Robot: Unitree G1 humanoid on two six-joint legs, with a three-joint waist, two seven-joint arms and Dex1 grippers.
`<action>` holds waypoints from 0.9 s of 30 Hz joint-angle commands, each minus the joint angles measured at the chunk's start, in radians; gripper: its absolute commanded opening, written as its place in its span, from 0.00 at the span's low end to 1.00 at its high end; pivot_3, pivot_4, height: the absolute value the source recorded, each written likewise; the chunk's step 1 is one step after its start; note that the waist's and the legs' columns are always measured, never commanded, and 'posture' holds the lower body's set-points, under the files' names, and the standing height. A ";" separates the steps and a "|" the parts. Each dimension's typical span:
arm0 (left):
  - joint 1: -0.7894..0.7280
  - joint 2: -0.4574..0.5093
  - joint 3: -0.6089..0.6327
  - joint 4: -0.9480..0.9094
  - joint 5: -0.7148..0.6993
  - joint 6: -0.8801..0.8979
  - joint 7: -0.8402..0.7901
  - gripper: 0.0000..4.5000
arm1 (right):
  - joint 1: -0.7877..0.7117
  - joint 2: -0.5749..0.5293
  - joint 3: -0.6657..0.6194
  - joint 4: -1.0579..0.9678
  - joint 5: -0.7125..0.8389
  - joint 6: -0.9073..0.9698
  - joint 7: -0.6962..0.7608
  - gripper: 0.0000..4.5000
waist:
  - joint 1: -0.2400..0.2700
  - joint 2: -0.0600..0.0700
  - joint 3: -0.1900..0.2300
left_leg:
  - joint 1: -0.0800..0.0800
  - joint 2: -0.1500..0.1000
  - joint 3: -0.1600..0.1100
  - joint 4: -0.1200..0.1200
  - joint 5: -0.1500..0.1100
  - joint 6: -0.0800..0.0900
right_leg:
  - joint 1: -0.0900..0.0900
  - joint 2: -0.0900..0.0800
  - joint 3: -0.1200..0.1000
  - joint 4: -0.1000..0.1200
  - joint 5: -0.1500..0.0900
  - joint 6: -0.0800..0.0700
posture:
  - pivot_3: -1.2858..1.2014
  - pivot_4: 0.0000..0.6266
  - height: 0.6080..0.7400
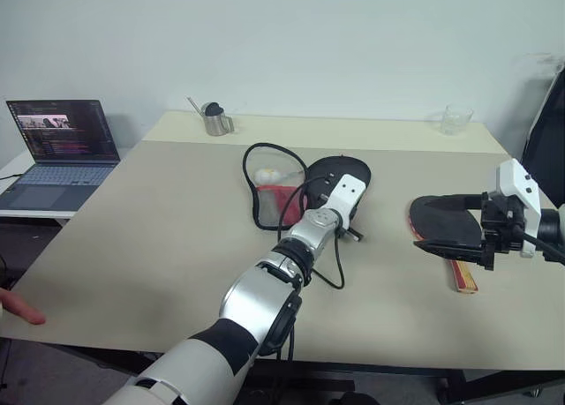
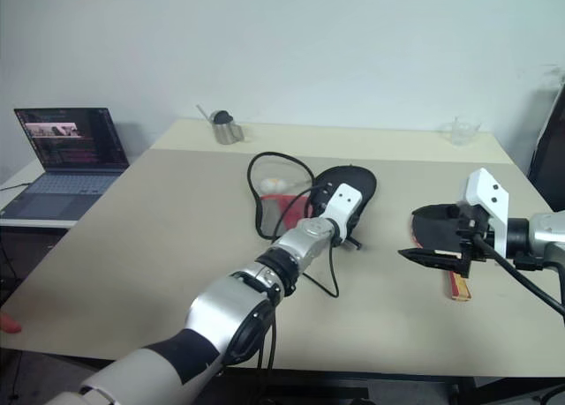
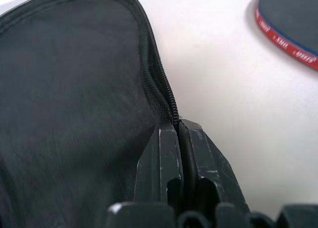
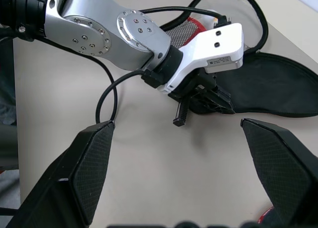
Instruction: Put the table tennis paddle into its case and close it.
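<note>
The case [image 1: 287, 193] lies unzipped at the table's middle, its red mesh-pocket half to the left and its black flap [image 1: 342, 169] to the right. My left gripper [image 3: 178, 132] is shut on the zipper edge of that black flap, seen from across in the right wrist view [image 4: 214, 102]. To the right, the table tennis paddle [image 1: 431, 221] lies flat, black face up, with its wooden handle [image 1: 464, 278] pointing toward me. My right gripper [image 2: 411, 235] hovers high above the table. Its fingers [image 4: 89, 163] are spread wide with nothing between them.
An open laptop [image 1: 62, 149] sits on a side desk at the left. A metal cup [image 1: 214, 120] and a clear glass [image 1: 456, 120] stand along the table's far edge. A person's fingertip [image 1: 19, 311] shows at the near left. A black cable [image 1: 328, 277] loops off my left wrist.
</note>
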 commanded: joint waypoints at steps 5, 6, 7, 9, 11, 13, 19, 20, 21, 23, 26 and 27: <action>0.036 -0.317 -0.007 -0.013 0.003 -0.024 0.037 0.45 | -0.022 0.001 -0.009 -0.021 0.014 -0.008 -0.017 1.00 | 0.000 0.000 0.000 | 0.000 0.000 0.000 0.000 0.000 0.000 | 0.000 0.000 0.000 0.000 0.000 0.000 | 0.52 0.24 1.00; 0.035 -0.312 -0.008 -0.015 0.005 -0.032 0.038 0.52 | -0.025 0.002 -0.004 -0.018 0.014 -0.010 -0.018 1.00 | 0.000 0.000 0.000 | 0.000 0.000 0.000 0.000 0.000 0.000 | 0.000 0.000 0.000 0.000 0.000 0.000 | 0.52 0.24 1.00; 0.032 -0.308 -0.006 -0.017 0.001 -0.036 0.022 0.60 | -0.028 0.004 -0.001 -0.014 0.013 -0.013 -0.019 1.00 | 0.000 0.000 0.000 | 0.000 0.000 0.000 0.000 0.000 0.000 | 0.000 0.000 0.000 0.000 0.000 0.000 | 0.52 0.24 1.00; 0.028 -0.300 -0.001 -0.020 -0.008 -0.042 0.003 0.60 | -0.034 0.008 0.005 -0.007 0.009 -0.019 -0.017 1.00 | 0.000 0.000 0.000 | 0.000 0.000 0.000 0.000 0.000 0.000 | 0.000 0.000 0.000 0.000 0.000 0.000 | 0.52 0.24 1.00; 0.025 -0.283 -0.004 -0.026 -0.005 -0.050 -0.016 0.60 | -0.039 0.010 0.011 0.000 0.006 -0.024 -0.016 1.00 | 0.000 0.000 0.000 | 0.000 0.000 0.000 0.000 0.000 0.000 | 0.000 0.000 0.000 0.000 0.000 0.000 | 0.52 0.24 1.00; 0.023 -0.237 -0.013 -0.047 0.000 -0.057 -0.061 0.60 | -0.048 0.015 0.021 0.015 -0.001 -0.037 -0.011 1.00 | 0.000 0.000 0.000 | 0.000 0.000 0.000 0.000 0.000 0.000 | 0.000 0.000 0.000 0.000 0.000 0.000 | 0.52 0.24 1.00; 0.043 -0.084 0.003 -0.161 -0.023 -0.027 -0.131 0.60 | -0.084 0.028 0.058 0.068 -0.023 -0.078 0.006 1.00 | 0.000 0.000 0.000 | 0.000 0.000 0.000 0.000 0.000 0.000 | 0.000 0.000 0.000 0.001 0.000 0.000 | 0.52 0.24 1.00; 0.052 -0.054 0.009 -0.187 -0.028 -0.005 -0.140 0.60 | -0.089 0.030 0.062 0.074 -0.026 -0.083 0.009 1.00 | 0.000 0.000 0.000 | 0.000 0.000 0.000 0.000 0.000 0.000 | 0.000 0.000 0.000 0.001 0.000 0.000 | 0.52 0.24 1.00; 0.062 -0.029 0.015 -0.213 -0.032 0.019 -0.146 0.60 | -0.093 0.031 0.066 0.081 -0.030 -0.087 0.013 1.00 | -0.001 0.001 0.000 | 0.000 0.000 0.000 0.000 0.000 0.000 | 0.000 0.000 0.000 0.001 0.000 0.000 | 0.52 0.24 1.00; 0.096 0.023 0.024 -0.281 -0.033 0.058 -0.140 0.60 | -0.101 0.036 0.075 0.092 -0.036 -0.096 0.019 1.00 | -0.002 0.001 -0.001 | 0.001 0.000 0.001 0.000 0.000 0.000 | 0.000 0.000 0.001 0.001 0.000 0.000 | 0.52 0.24 1.00; 0.160 0.103 0.054 -0.408 -0.045 0.151 -0.130 0.60 | -0.112 0.042 0.086 0.103 -0.043 -0.105 0.026 1.00 | -0.004 0.001 -0.001 | 0.002 0.001 0.001 0.000 0.000 0.000 | 0.000 0.000 0.001 0.002 0.000 0.000 | 0.52 0.24 1.00; 0.191 0.135 0.062 -0.470 -0.050 0.188 -0.136 0.60 | -0.114 0.044 0.089 0.105 -0.044 -0.106 0.029 1.00 | -0.005 0.001 -0.001 | 0.002 0.001 0.001 0.001 0.000 0.000 | 0.000 0.000 0.002 0.003 0.000 0.000 | 0.52 0.24 1.00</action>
